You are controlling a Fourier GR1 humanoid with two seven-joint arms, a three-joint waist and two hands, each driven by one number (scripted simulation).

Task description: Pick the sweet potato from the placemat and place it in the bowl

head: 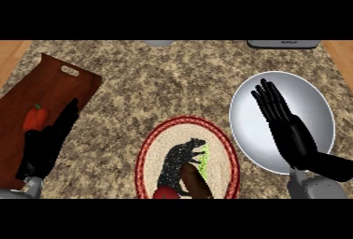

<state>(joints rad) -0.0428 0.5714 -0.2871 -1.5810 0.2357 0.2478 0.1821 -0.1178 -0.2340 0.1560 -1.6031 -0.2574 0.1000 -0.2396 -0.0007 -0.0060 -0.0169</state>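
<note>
Sweet potato (pixel 196 182) lay lengthwise on the placemat (pixel 148 154), nearer the right hand (pixel 286 126), whose straight, open fingers hovered over the bowl (pixel 250 100).

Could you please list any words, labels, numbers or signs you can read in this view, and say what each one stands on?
No text can be read here.
The grey object at the counter's far edge carries a small dark mark, too small to read.
The placemat bears only an animal picture, no words.

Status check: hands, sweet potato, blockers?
Both hands open: left hand over cutting board, right hand over bowl. Sweet potato on placemat. Nothing blocking.
</note>
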